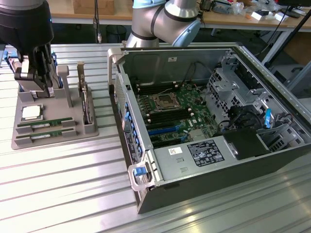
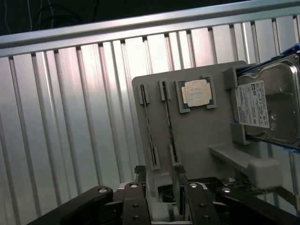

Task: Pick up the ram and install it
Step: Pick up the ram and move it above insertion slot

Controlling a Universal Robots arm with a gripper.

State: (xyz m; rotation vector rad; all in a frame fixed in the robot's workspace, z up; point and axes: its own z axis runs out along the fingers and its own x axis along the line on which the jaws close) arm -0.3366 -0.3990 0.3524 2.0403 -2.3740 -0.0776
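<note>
Black robot gripper (image 2: pixel 159 172), jaws parted and empty, hangs over grey plastic parts tray (image 2: pixel 201 136) | two long green ram sticks (image 2: pixel 148 124) stand on edge in tray slots, seemingly for easy pinching | opened computer case (image 1: pixel 155 58) lies alongside, motherboard upward.

Exterior view overlooks the table (image 1: pixel 73 194) obliquely; wrist view looks closely down on the shared tray (image 2: pixel 201 136).
</note>
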